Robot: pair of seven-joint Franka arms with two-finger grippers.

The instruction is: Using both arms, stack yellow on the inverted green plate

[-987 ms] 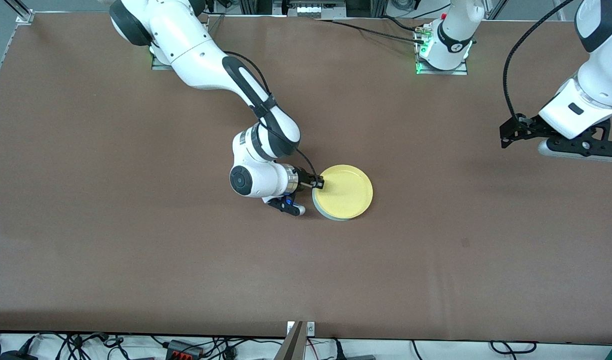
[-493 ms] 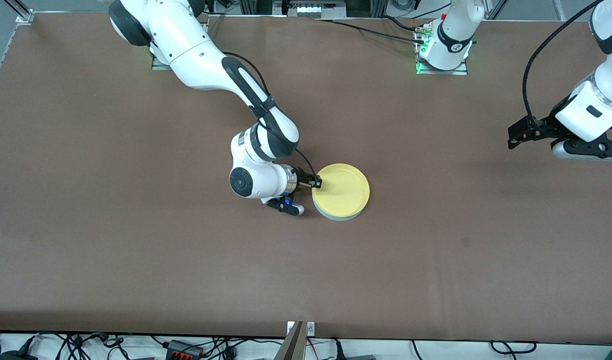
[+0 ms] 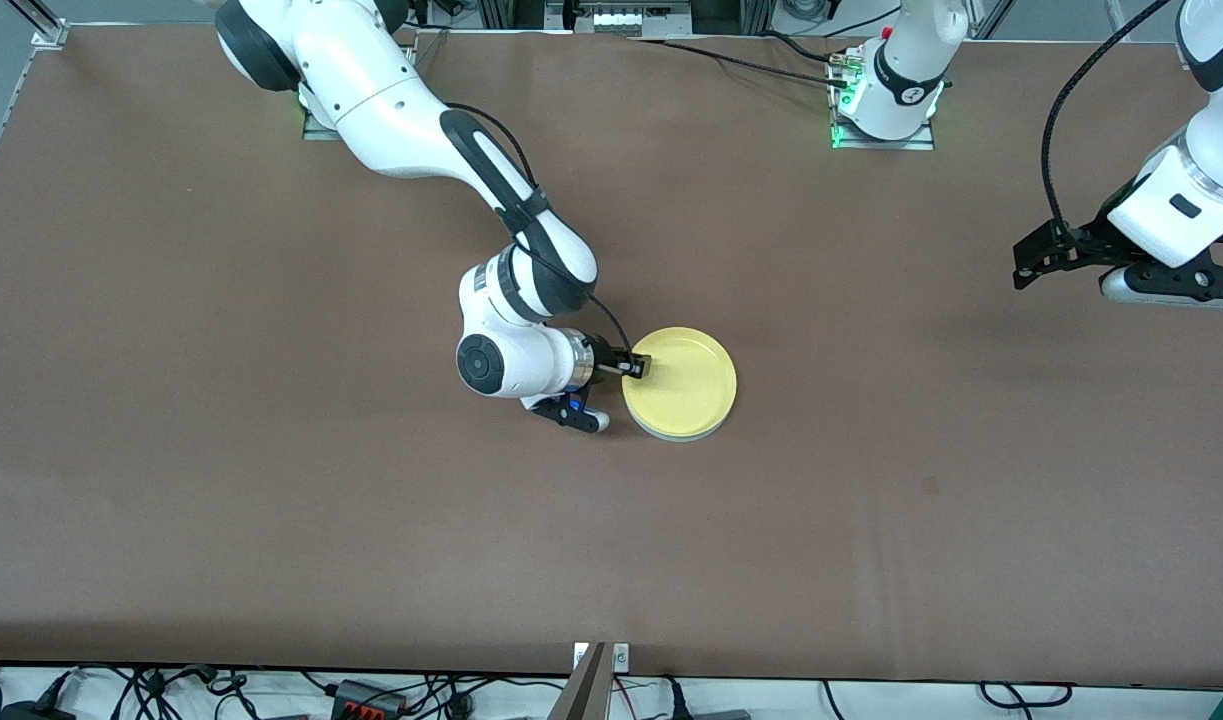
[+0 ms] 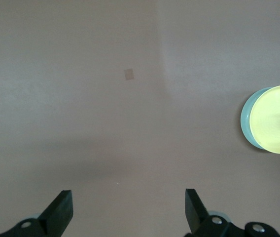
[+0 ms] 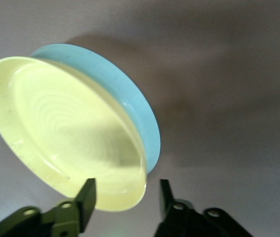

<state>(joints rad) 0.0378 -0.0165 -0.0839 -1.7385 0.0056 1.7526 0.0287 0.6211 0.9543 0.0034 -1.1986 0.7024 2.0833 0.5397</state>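
The yellow plate lies rim-up on the inverted pale green plate, near the table's middle. Only a thin crescent of the green one shows under it. My right gripper is at the yellow plate's rim on the side toward the right arm's end. It is open, one finger over the rim and the other clear of it. The right wrist view shows the yellow plate and the green plate close up. My left gripper is open and empty, high over the left arm's end; its view shows both plates far off.
Bare brown table lies all round the stack. A small pale mark is on the cloth. The arm bases stand along the table's edge farthest from the front camera.
The yellow plate has sunk a little onto the green plate and shifted slightly toward the right arm. The left gripper has stayed high over its end of the table.
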